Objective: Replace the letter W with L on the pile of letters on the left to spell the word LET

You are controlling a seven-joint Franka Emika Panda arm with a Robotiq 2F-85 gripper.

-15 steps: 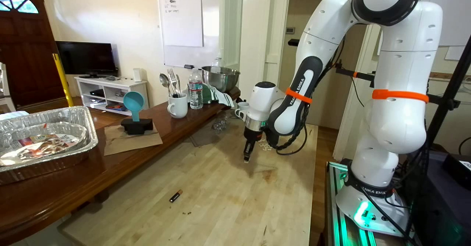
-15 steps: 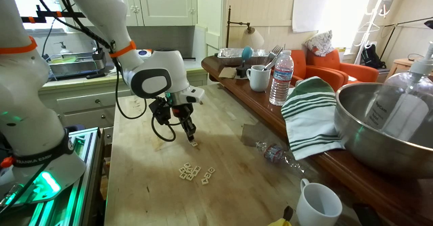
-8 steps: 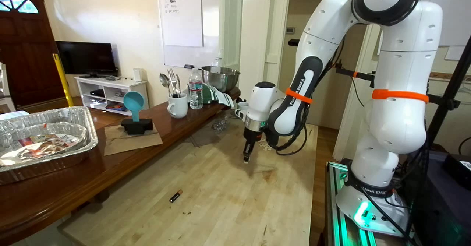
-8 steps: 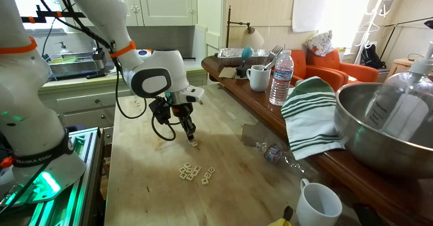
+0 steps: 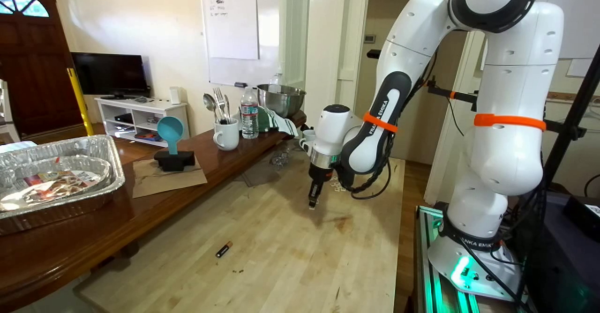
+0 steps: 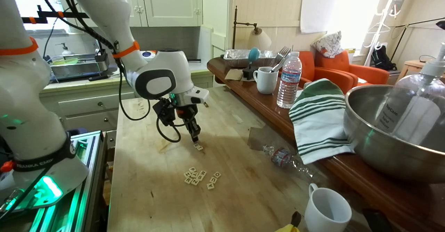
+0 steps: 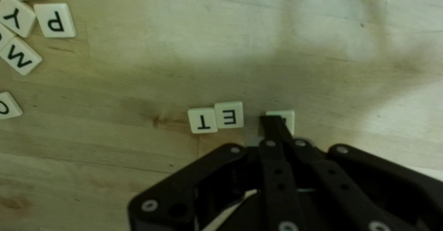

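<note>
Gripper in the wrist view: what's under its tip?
A letter tile, partly covered by the shut gripper. Its top edge, right side and some black print show; the rest is hidden, the letter unreadable.

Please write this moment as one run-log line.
gripper: shut | T tile, E tile: side by side | third tile: apart from both, partly hidden by gripper, letter unreadable

Cream tiles [image 7: 229, 115] with black letters [image 7: 203, 123]
The gripper [image 7: 273, 121] is black, and the towel [image 6: 318, 122] is white with green stripes.

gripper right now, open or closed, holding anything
Gripper: closed, with nothing visible in its grip; it partly hides a letter tile in the wrist view, contact unclear.
</note>
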